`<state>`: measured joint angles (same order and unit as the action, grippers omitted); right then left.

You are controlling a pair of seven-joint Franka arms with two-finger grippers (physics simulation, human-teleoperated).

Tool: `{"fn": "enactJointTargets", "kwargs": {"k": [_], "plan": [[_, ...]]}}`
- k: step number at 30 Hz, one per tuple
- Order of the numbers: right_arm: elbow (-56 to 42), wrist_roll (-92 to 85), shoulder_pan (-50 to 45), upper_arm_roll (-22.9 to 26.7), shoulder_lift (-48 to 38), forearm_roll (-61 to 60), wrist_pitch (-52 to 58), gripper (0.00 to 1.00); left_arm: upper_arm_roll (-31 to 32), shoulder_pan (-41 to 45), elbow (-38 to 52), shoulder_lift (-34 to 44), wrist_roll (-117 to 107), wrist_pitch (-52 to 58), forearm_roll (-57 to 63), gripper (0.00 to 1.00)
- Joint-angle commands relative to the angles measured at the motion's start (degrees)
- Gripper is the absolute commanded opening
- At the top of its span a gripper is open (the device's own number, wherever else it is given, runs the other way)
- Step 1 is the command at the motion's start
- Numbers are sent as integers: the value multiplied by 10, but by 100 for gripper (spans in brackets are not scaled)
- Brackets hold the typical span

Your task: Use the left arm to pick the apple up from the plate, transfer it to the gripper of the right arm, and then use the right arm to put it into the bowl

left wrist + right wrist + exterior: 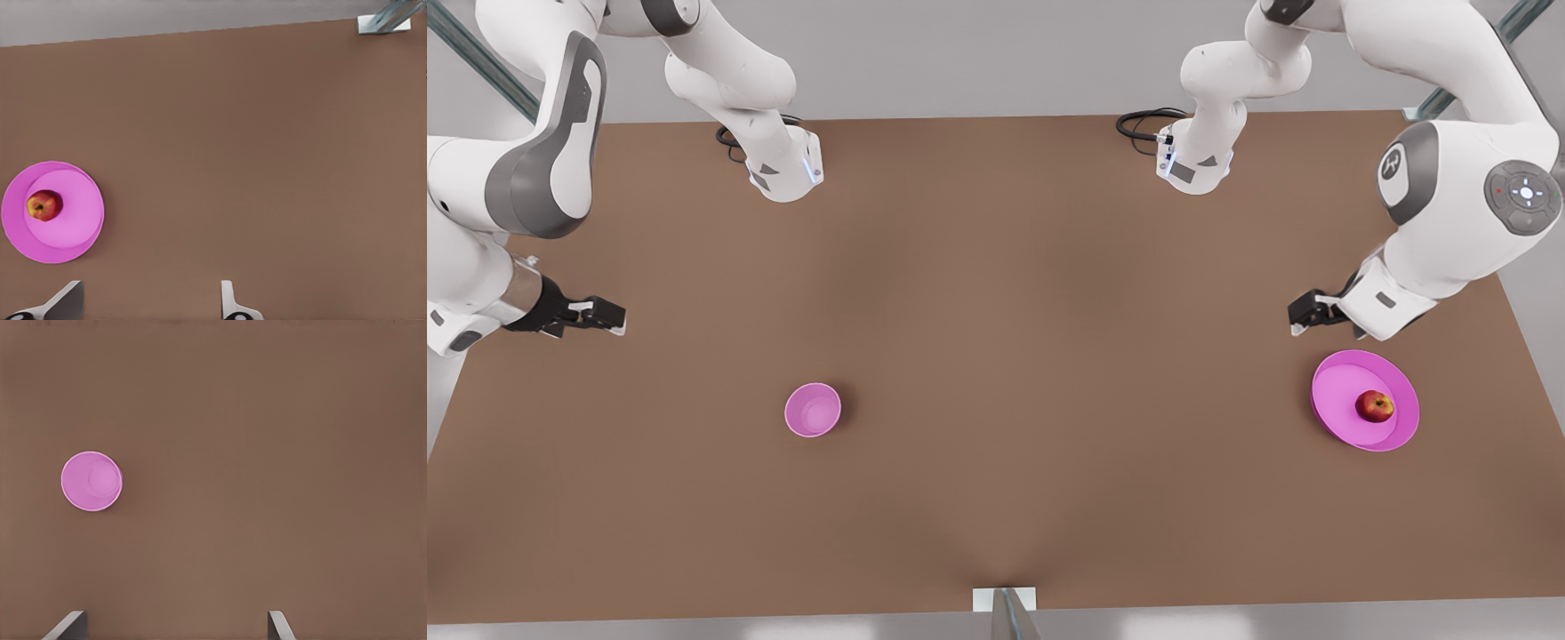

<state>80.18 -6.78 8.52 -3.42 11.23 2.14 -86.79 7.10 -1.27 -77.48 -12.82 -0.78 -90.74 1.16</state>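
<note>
- My left gripper [150, 303] is hanging high over bare table [996, 356], fingers spread wide and holding nothing; in the front view it is sitting on the right, just beside the plate [1334, 378].
- The apple [43, 205] is resting on the plate, off-centre toward one rim and off to the side of my fingers.
- I am judging that a descent without first centring risks clipping the rim and rolling the apple.
- My right gripper [175, 625] is waiting on the front view's left, equally wide and empty.
- The bowl [91, 481] is standing well apart from the plate, barely wider than the apple, so a skewed handover could spoil the drop.
</note>
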Motion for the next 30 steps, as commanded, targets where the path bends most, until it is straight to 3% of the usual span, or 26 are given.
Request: {"fn": "enactJointTargets", "kwargs": {"k": [1,6,9,10,14,21,30], "plan": [[0,-6,0,0,-1,0,-3,100,0,0,1,0,-4,-8,-2,100],[0,-6,0,0,-1,0,-3,100,-92,-26,-113,-34,31,-184,-10,100],[0,-6,0,1,-1,0,-3,100,-129,-55,-137,-79,84,-245,-69,100],[0,-6,0,1,-1,0,-3,100,-139,-59,-180,-79,120,-310,-105,100],[0,-6,1,1,-1,0,-3,100,-141,-103,-188,-139,240,-409,-135,100],[0,-6,1,1,-1,0,-3,100,-141,-155,-180,-194,388,-443,-155,100],[0,-10,2,1,0,0,-3,100,-141,-176,-181,-259,408,-455,-154,100]]}}
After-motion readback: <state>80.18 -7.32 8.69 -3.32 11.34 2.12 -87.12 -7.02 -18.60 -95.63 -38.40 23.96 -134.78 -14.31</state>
